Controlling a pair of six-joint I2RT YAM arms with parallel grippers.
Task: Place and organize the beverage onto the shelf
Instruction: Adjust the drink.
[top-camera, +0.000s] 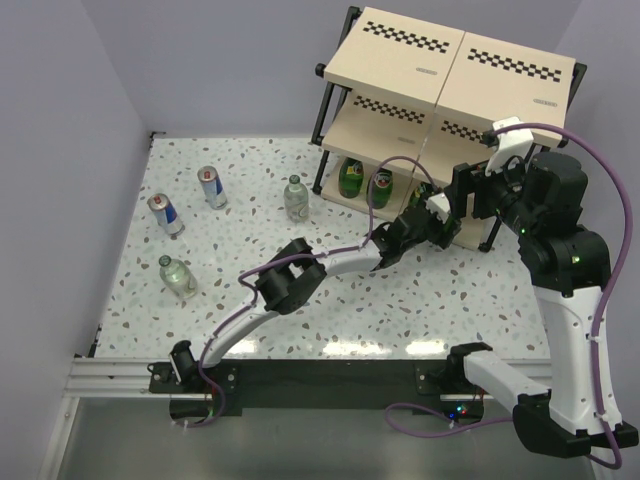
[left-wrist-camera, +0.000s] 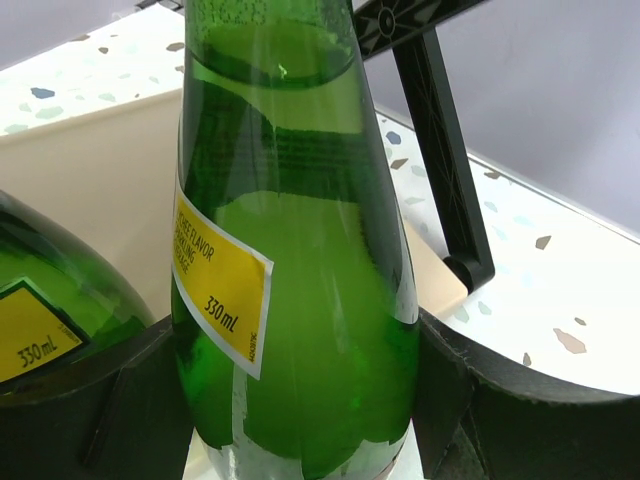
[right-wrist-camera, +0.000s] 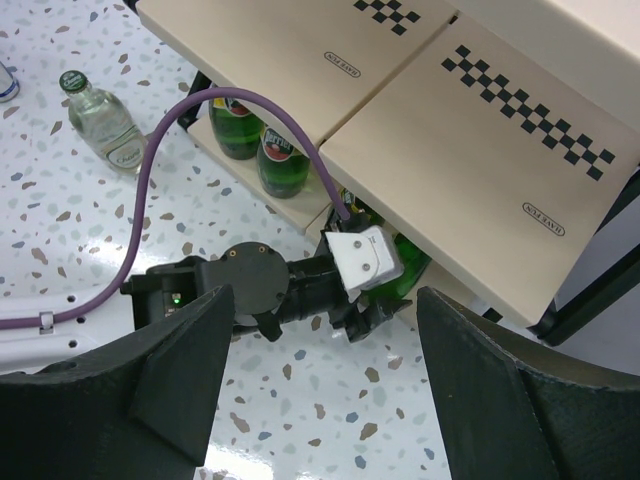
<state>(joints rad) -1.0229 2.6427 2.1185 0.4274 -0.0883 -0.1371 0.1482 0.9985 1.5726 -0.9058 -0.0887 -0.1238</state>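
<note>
light bright, even | shadows soft | green bottle (left-wrist-camera: 300, 300) faint glare | focus sharp

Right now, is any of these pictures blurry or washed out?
Top external: evenly lit, sharp, soft shadows on the table. Left wrist: green bottle crisp, label readable, table behind glares white. Right wrist: sharp, its own fingers dark in the foreground.

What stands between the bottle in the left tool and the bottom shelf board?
Nothing visible. The left tool holds the green bottle right at the bottom board; a second green bottle stands beside it, not in its path.
</note>
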